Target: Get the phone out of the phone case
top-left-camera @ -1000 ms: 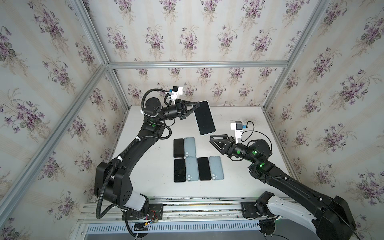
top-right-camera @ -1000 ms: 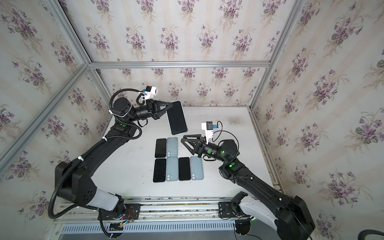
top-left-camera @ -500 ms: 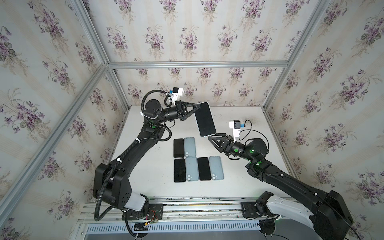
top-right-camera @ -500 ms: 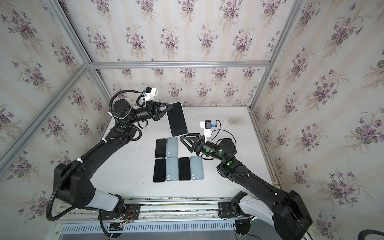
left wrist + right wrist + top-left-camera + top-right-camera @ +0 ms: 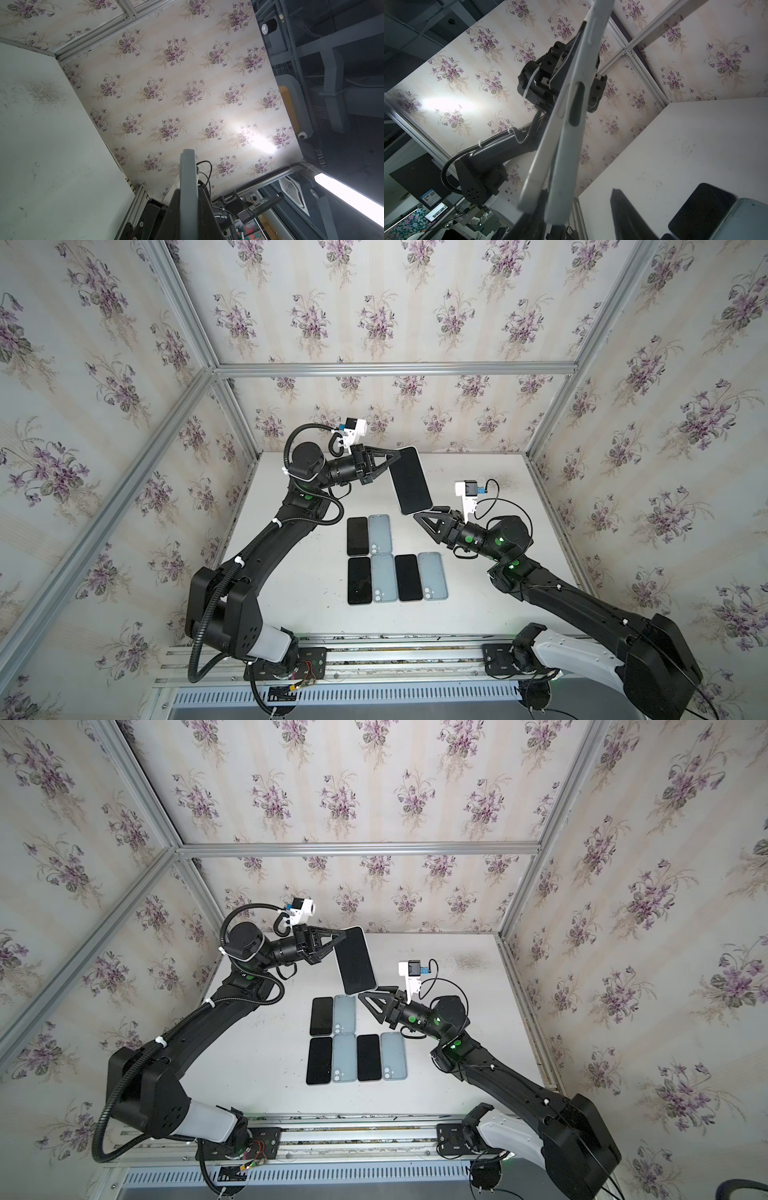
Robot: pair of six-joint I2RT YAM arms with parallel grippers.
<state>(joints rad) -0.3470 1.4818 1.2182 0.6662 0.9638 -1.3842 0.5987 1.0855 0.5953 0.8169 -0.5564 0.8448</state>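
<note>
The phone [image 5: 409, 481], in its pale case [image 5: 566, 155], hangs tilted above the far middle of the table [image 5: 299, 614], screen up in both top views. The left gripper [image 5: 390, 456] is clamped on its far end; the left wrist view shows the fingers [image 5: 205, 207] pressed against both faces. The right gripper [image 5: 417, 516] sits at the phone's near end, jaws parted wider than the phone. The phone lies between them, close to one finger; contact cannot be told.
</note>
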